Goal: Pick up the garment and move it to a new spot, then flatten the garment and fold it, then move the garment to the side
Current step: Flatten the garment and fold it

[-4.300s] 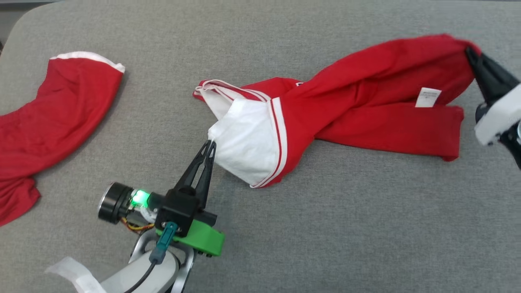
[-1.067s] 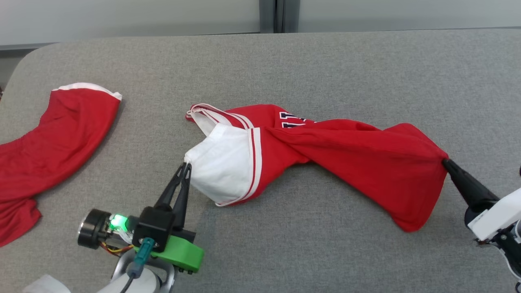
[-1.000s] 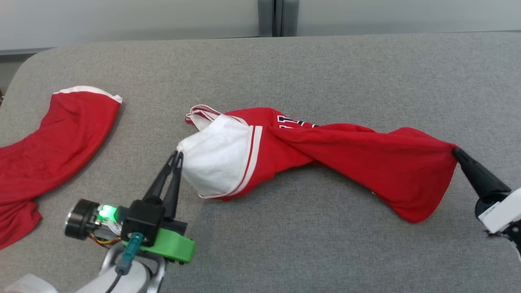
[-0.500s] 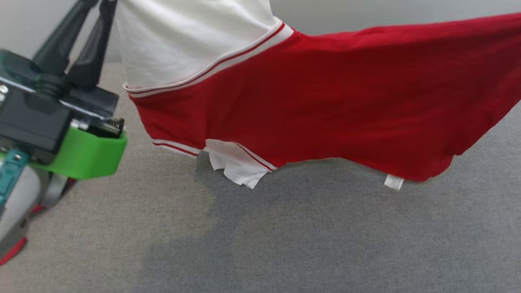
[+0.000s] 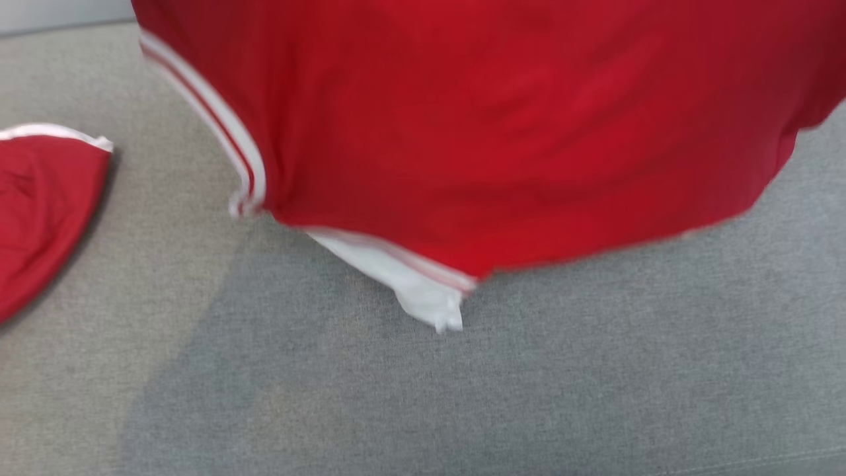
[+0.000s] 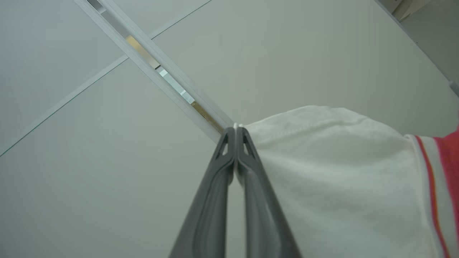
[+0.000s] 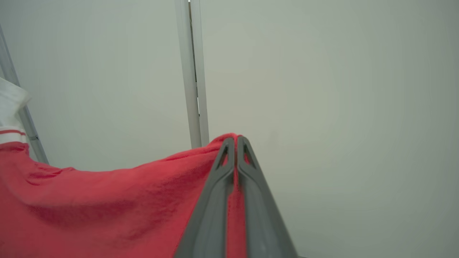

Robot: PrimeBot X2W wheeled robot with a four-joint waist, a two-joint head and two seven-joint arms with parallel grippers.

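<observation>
Carry step, by judgement: garment (image 5: 515, 132) is being held aloft over the grey table (image 5: 423, 410), white corner being pinched by the clenched left gripper (image 6: 236, 129), red edge by the clenched right gripper (image 7: 236, 140). Next: lowering onto a bare patch, evenly stretched, is being called for.

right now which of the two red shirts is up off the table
The big shirt with the white sleeve, held up by the left fingers and right fingers; the other shirt lies flat on the table.
</observation>
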